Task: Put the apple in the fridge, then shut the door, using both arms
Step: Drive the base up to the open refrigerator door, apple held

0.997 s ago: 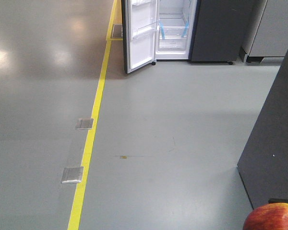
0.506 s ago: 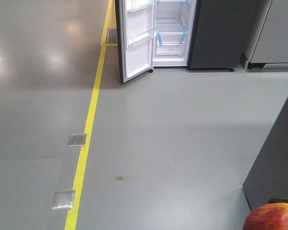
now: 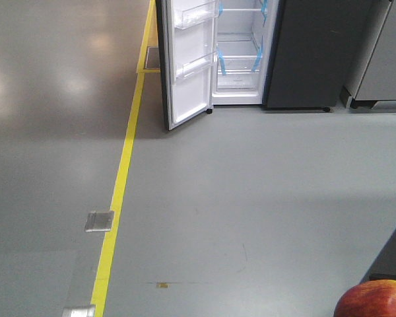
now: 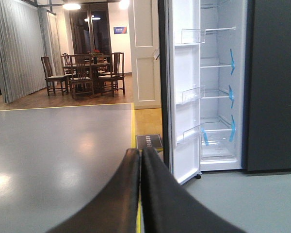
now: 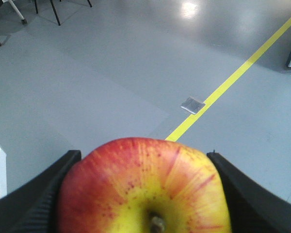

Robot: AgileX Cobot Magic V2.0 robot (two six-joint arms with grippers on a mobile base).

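The red and yellow apple (image 5: 143, 189) sits stem up between the two black fingers of my right gripper (image 5: 143, 162), which is shut on it. Its red top also shows at the bottom right corner of the front view as the apple (image 3: 375, 300). The dark fridge (image 3: 310, 53) stands far ahead with its white interior and blue tape visible. Its door (image 3: 185, 63) hangs open to the left, clear bins on its white lining. In the left wrist view my left gripper (image 4: 140, 151) is shut with nothing in it, the fridge (image 4: 218, 92) open ahead to the right, beside its door (image 4: 184, 97).
A yellow floor line (image 3: 122, 178) runs from the near floor toward the fridge's left side. Two metal floor plates (image 3: 99, 220) lie beside it. A grey cabinet (image 3: 383, 59) stands right of the fridge. A dining table with chairs (image 4: 85, 70) is far off at the left.
The fridge has grown larger and shifted in the front view while the floor plates slid toward me. The dark panel at the right has nearly left the view. The apple stays gripped.
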